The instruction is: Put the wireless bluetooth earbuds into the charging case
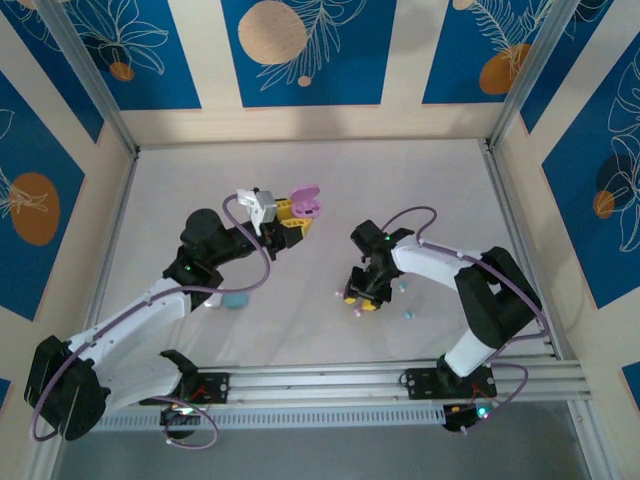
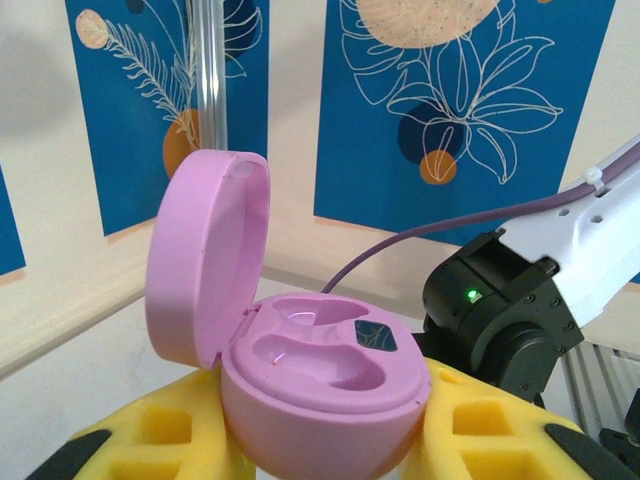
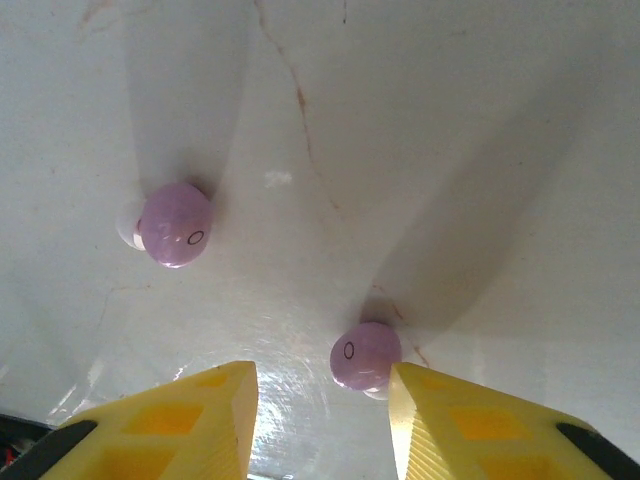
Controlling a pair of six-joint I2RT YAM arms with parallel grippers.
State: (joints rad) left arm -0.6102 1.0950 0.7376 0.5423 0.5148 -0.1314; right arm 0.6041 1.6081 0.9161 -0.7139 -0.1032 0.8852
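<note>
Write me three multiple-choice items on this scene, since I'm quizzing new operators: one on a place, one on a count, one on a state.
1. Where is the pink charging case?
A. Lying on the table.
B. Clamped in the left gripper.
C. Clamped in the right gripper.

2. How many pink earbuds lie on the table below the right gripper?
A. Two.
B. One.
C. Four.

3. What state is the case's lid in?
A. Shut.
B. Open, a bud in each well.
C. Open, both wells empty.

Answers:
1 B, the yellow fingers flank the case in the left wrist view.
2 A, one bud lies off to the side and the other sits beside a fingertip.
3 C, the lid stands up and the wells are bare.
</note>
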